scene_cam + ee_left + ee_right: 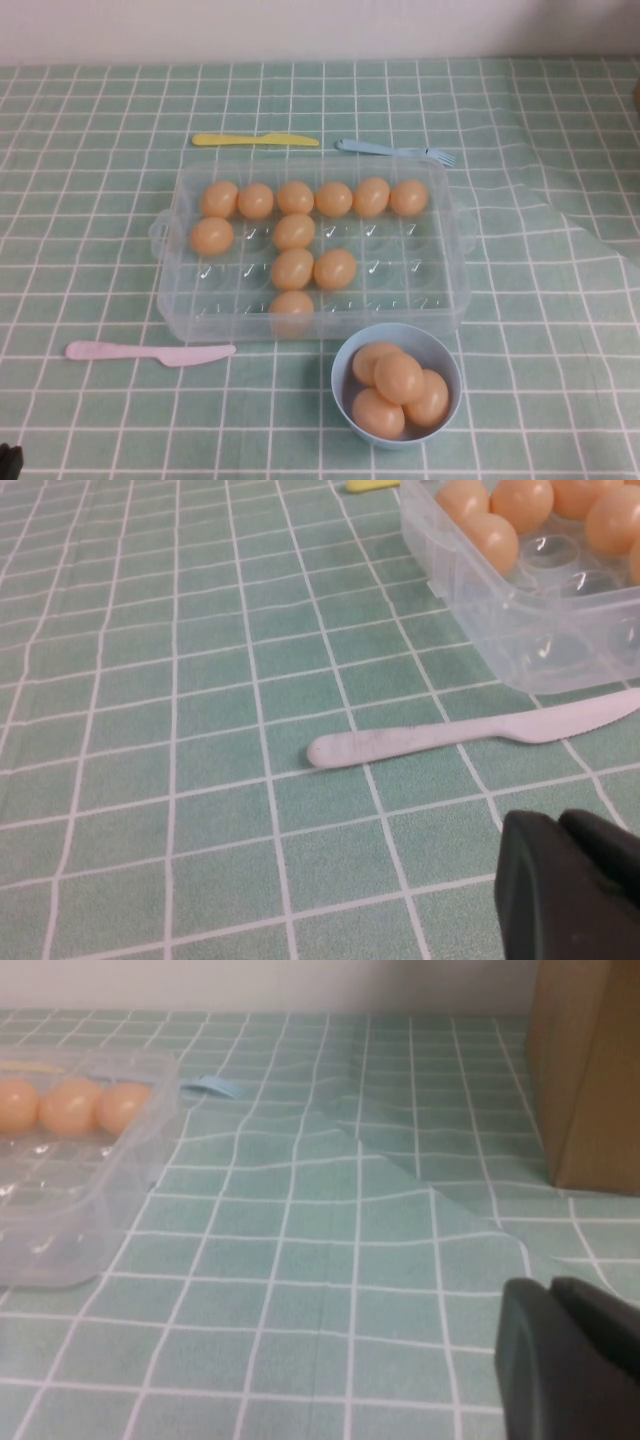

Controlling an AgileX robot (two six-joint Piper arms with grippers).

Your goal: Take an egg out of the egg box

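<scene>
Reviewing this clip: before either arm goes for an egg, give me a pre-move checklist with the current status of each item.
1. Egg box open, no lid over the cups: ok.
2. Eggs available: ok, eleven in the box, including one at the near edge.
3. Room in the light-blue bowl: not ok, four eggs already piled in it.
4. Near path: the pink knife lies left of the bowl, apart from the box: ok.
5. Left tool above the cloth near the pink knife, holding nothing; shut.
6. Right tool above the cloth right of the box, holding nothing; shut.
</scene>
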